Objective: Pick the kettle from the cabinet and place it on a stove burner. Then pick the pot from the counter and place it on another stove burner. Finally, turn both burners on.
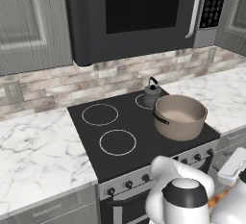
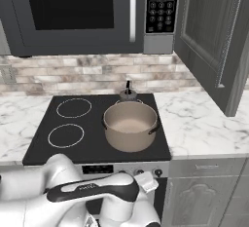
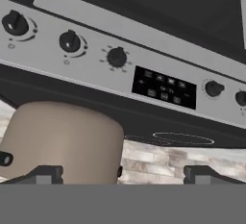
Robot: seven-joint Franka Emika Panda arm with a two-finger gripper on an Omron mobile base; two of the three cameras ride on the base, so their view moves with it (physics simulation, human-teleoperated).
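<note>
A: You had a grey kitchen in front of you: brick backsplash, a microwave (image 2: 80,14) hung over the black glass stovetop (image 1: 91,139), the white marble counter (image 1: 38,155) on both sides, and the cabinet (image 2: 214,41) door swung open at the right.

B: And your claw?

A: Your gripper (image 3: 122,175) had its jaws spread as wide as they go, with nothing between the fingertips (image 3: 45,174). In the hand view, which was rolled over, it faced the stove's control panel (image 3: 120,50), where the knobs (image 3: 116,57) sat in a row beside a small dark display.

B: Why there?

A: Judging by the layout, both vessels were already placed, so turning burners on was what remained. The pot (image 1: 180,116) sat on the front right corner of the stovetop, and the kettle (image 1: 152,93) stood just behind it at the back right corner, each over its own burner.

B: Anything in your way?

A: The two left burners (image 1: 117,142) were bare. The pot's wall loomed near your claw in the hand view, so I'd judge a careless swing could clip it.
</note>
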